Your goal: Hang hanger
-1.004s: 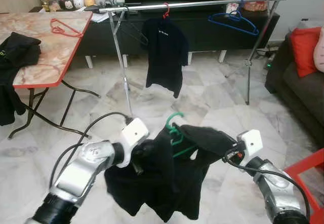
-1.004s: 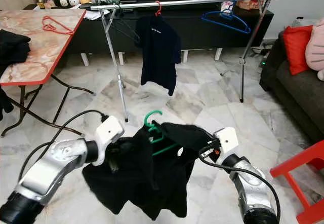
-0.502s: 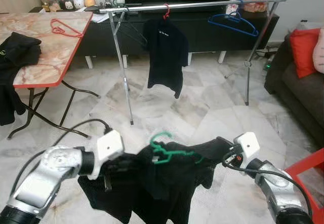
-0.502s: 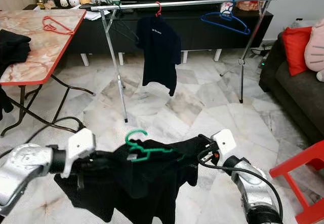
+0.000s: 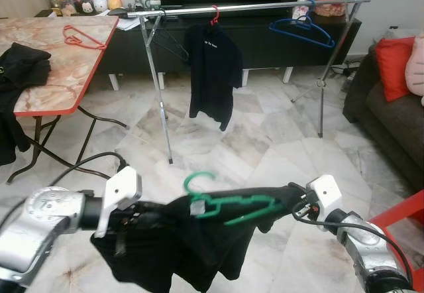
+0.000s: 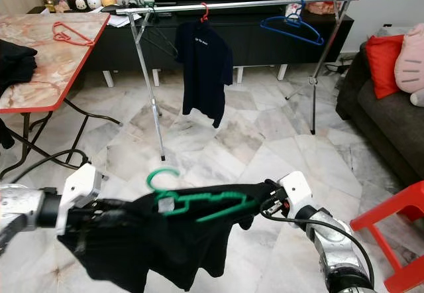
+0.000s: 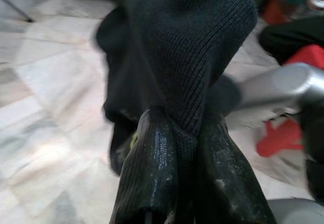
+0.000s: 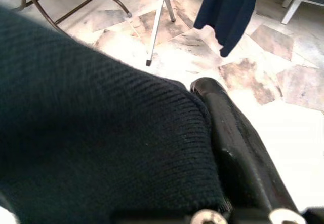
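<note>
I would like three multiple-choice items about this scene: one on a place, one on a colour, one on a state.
1. Where does the red hanger lie?
A. on the table
B. on the floor
C. on the sofa

2. What colour is the hanger in the held black shirt?
A. blue
B. green
C. white

3. How is the left tool?
A. open
B. shut on the shirt
C. resting on the table

Key:
1 A: the red hanger rests on the table.
2 B: the hanger in the black shirt is green.
3 B: the left tool pinches cloth.
</note>
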{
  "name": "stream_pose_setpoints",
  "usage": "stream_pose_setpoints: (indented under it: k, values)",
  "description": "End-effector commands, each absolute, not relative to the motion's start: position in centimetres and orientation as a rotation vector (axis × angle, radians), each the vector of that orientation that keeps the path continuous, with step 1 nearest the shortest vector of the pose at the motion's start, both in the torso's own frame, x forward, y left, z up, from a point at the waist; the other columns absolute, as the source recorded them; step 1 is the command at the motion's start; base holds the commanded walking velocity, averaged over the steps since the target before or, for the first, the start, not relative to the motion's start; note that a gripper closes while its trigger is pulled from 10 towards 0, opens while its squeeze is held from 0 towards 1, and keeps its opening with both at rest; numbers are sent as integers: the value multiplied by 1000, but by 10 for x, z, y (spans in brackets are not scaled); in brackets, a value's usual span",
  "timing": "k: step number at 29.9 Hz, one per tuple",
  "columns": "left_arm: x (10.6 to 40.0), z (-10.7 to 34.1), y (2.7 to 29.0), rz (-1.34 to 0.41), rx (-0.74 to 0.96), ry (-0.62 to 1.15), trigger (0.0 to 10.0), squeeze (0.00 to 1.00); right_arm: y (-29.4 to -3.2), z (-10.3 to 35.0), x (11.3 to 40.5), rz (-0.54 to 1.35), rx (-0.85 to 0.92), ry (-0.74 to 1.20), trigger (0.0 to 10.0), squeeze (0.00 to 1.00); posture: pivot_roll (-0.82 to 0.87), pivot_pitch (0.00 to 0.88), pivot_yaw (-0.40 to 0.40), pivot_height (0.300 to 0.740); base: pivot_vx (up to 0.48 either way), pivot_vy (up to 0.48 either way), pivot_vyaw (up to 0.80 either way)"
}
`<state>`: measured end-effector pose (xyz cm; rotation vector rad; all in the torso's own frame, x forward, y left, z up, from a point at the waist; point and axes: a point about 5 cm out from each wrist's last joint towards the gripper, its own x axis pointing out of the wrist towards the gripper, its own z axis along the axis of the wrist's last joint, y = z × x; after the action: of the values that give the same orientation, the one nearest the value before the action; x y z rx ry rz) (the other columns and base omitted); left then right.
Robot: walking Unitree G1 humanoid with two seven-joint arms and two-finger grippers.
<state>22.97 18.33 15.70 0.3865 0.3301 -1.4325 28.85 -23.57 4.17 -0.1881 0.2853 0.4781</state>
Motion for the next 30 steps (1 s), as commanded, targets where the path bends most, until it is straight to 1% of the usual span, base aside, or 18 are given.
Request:
stream_pose_setpoints:
  k: [1, 2, 6, 9, 11, 14, 20, 23, 26, 28, 30]
  values:
    - [224, 159, 182, -1479, 384, 339, 10000, 0, -252, 46, 289, 409, -210, 296, 0, 0, -24, 0, -37, 740, 0, 0, 0]
    - [224, 161, 178, -1495, 351, 308, 10000, 0, -252, 46, 290, 407, -211, 297, 0, 0, -24, 0, -37, 740, 0, 0, 0]
    - [225, 165, 175, -1506, 314, 270, 10000, 0, -251, 44, 290, 422, -214, 308, 0, 0, -24, 0, -37, 740, 0, 0, 0]
    - [231, 173, 172, -1453, 274, 188, 10000, 0, -249, 43, 288, 447, -209, 315, 0, 0, -27, 0, -39, 740, 0, 0, 0]
    - [236, 182, 173, -1402, 210, 112, 10000, 0, -250, 39, 286, 447, -215, 342, 0, 0, -26, 0, -41, 740, 0, 0, 0]
    - [231, 186, 174, -1417, 156, 83, 10000, 0, -252, 31, 282, 428, -230, 388, 0, 0, -23, 0, -46, 740, 0, 0, 0]
    - [227, 185, 174, -1429, 138, 90, 10000, 0, -252, 28, 279, 414, -219, 400, 0, 0, -18, 0, -46, 740, 0, 0, 0]
    - [230, 181, 172, -1402, 157, 108, 10000, 0, -252, 27, 280, 393, -190, 388, 0, 0, -17, 0, -42, 740, 0, 0, 0]
    - [226, 179, 167, -1433, 154, 124, 10000, 0, -253, 27, 280, 377, -206, 390, 0, 0, -20, 0, -41, 740, 0, 0, 0]
    - [220, 171, 162, -1483, 213, 197, 10000, 0, -256, 35, 287, 328, -195, 345, 0, 0, -21, 0, -38, 740, 0, 0, 0]
    - [219, 170, 162, -1486, 213, 204, 10000, 0, -257, 36, 288, 319, -204, 340, 0, 0, -21, 0, -38, 740, 0, 0, 0]
